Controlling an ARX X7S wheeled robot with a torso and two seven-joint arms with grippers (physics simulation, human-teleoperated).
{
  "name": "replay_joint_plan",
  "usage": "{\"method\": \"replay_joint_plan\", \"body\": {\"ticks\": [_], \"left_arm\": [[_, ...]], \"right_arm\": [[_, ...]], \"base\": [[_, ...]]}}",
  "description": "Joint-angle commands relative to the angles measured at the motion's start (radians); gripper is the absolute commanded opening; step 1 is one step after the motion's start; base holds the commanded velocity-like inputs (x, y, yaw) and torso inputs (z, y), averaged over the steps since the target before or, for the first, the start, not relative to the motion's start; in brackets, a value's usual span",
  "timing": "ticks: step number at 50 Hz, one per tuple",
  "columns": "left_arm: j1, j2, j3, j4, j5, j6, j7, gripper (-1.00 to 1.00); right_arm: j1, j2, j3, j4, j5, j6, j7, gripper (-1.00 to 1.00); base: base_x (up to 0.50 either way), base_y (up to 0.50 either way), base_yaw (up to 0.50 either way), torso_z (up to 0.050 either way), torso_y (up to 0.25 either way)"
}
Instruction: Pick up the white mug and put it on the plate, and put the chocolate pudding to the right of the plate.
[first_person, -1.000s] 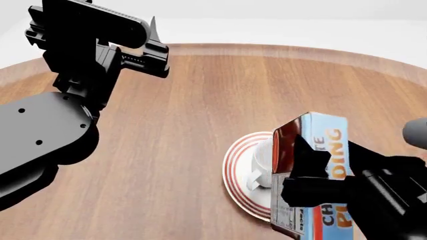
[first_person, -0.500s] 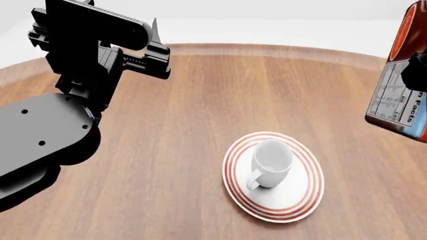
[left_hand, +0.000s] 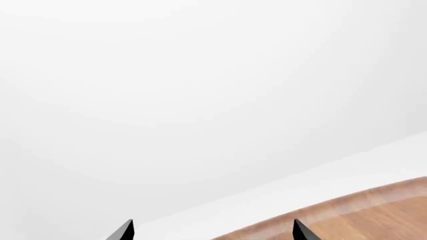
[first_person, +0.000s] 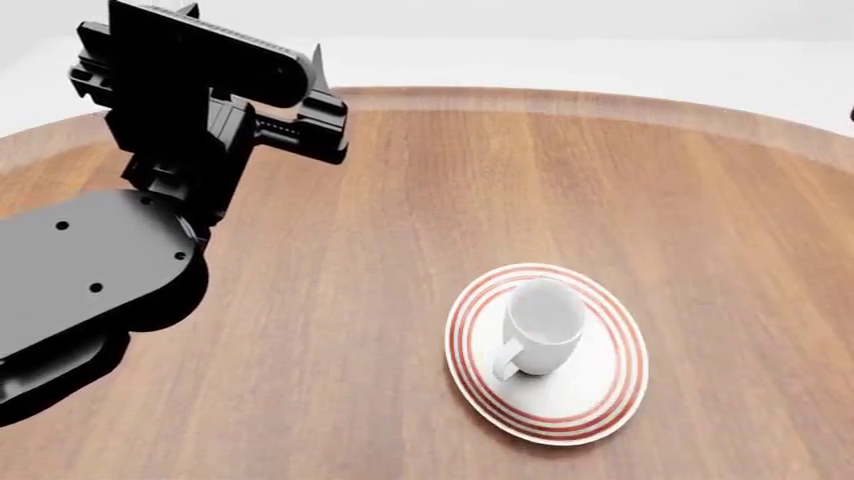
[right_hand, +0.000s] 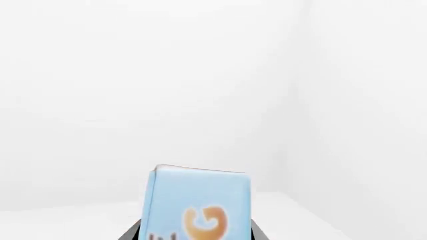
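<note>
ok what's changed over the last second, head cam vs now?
The chocolate pudding was carried by the right gripper from in front of the plate, up and off to the right, out of the head view; the right wrist view shows it between that gripper's fingers. The white mug sat on the plate throughout. The left gripper stayed raised and barely shifted.

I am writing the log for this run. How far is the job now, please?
Done: the white mug stands on the plate. In hand: the right wrist view shows the chocolate pudding between the right hand's fingers, up against the white background, out of the head view. Left: set it on the table right of the plate. The left hand is open and idle.
</note>
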Motion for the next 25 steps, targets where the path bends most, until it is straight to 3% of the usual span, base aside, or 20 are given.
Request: {"method": "replay_joint_plan", "body": {"ticks": [1, 8, 16, 25], "left_arm": [[0.001, 0.027, -0.023, -0.017, 0.016, 0.010, 0.031, 1.00], [0.001, 0.025, -0.024, -0.016, 0.016, 0.008, 0.031, 1.00], [0.003, 0.026, -0.024, -0.014, 0.017, 0.006, 0.031, 1.00], [0.004, 0.030, -0.023, -0.018, 0.022, 0.005, 0.035, 1.00]], "right_arm": [[0.085, -0.130, -0.045, 0.308, -0.141, 0.115, -0.246, -1.00], [0.163, -0.210, -0.161, 0.560, -0.273, 0.207, -0.455, -1.00], [0.224, -0.251, -0.328, 0.662, -0.417, 0.288, -0.728, -1.00], [0.248, -0.296, -0.445, 0.773, -0.553, 0.243, -0.922, -1.00]], "base": [[0.00, 0.00, 0.00, 0.000, 0.000], [0.00, 0.00, 0.00, 0.000, 0.000], [0.00, 0.00, 0.00, 0.000, 0.000], [0.00, 0.00, 0.00, 0.000, 0.000]]}}
